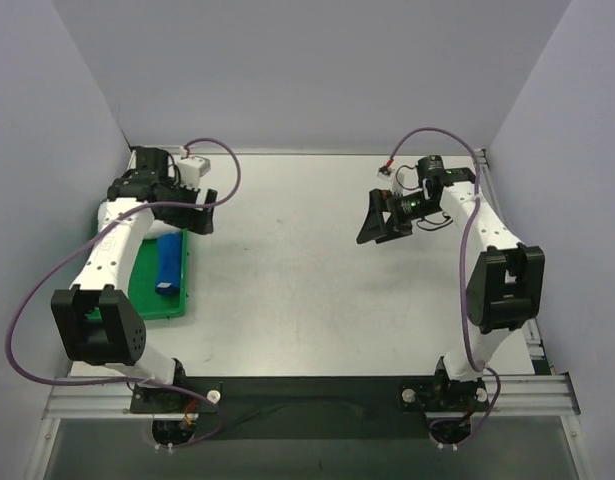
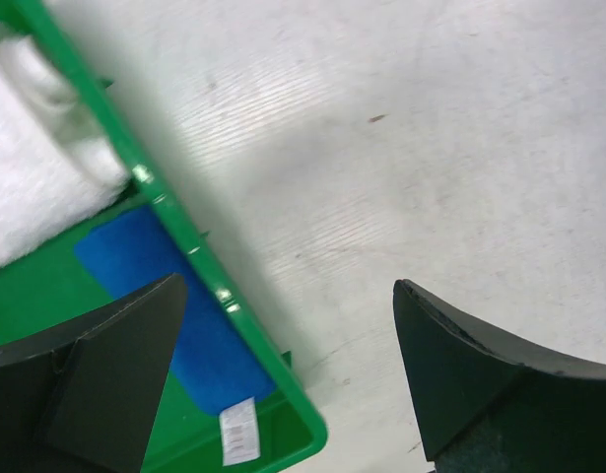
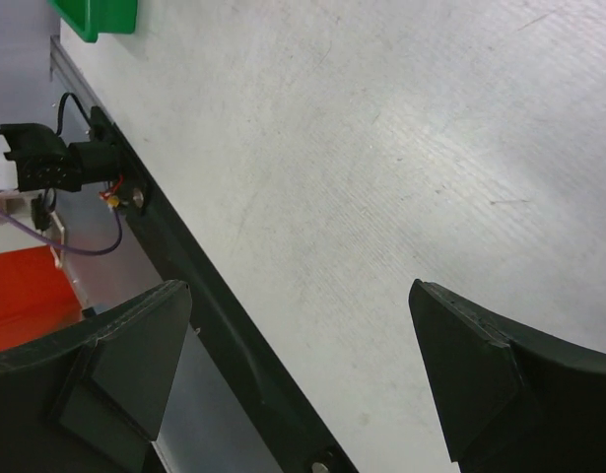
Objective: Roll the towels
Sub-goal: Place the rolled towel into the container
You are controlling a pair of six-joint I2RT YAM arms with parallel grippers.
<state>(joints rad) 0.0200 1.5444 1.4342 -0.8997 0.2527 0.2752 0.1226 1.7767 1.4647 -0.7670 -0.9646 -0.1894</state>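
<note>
A blue towel (image 1: pixel 168 262) lies in the green tray (image 1: pixel 183 300) at the left; in the left wrist view it (image 2: pixel 174 296) shows a white label. A white rolled towel (image 2: pixel 36 168) lies further back in the tray (image 2: pixel 234 305). My left gripper (image 1: pixel 199 217) is open and empty, held above the tray's right rim (image 2: pixel 288 296). My right gripper (image 1: pixel 372 222) is open and empty above the bare table at the right (image 3: pixel 298 296).
The white table (image 1: pixel 317 260) spreads between the arms. A black rail (image 1: pixel 317 388) runs along the near edge and shows in the right wrist view (image 3: pixel 184 286). Grey walls stand at the left, back and right.
</note>
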